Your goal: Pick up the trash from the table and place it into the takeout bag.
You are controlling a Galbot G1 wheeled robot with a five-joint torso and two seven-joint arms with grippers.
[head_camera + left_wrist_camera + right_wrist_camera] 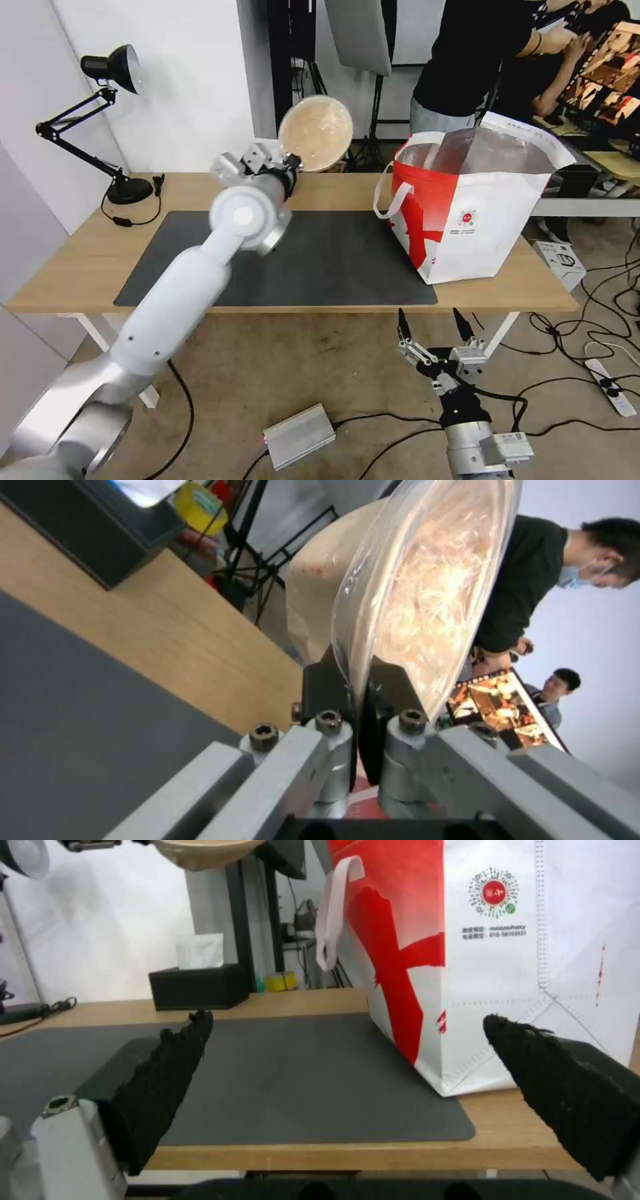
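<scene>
Low before the tabletop's near edge, the right gripper (435,321) hangs with its two black fingers (167,1075) spread wide apart, holding nothing. Raised over the far edge of the table (87,260), the left gripper (291,164) is clamped on the rim of the paper bowl (315,132), which is tipped on its side in the air, its clear lid (427,580) showing pale scraps inside. Toward the tabletop's right end the takeout bag (480,227) stands upright and open, at the mat's right edge. Near the far edge sits a black tissue box (199,985).
</scene>
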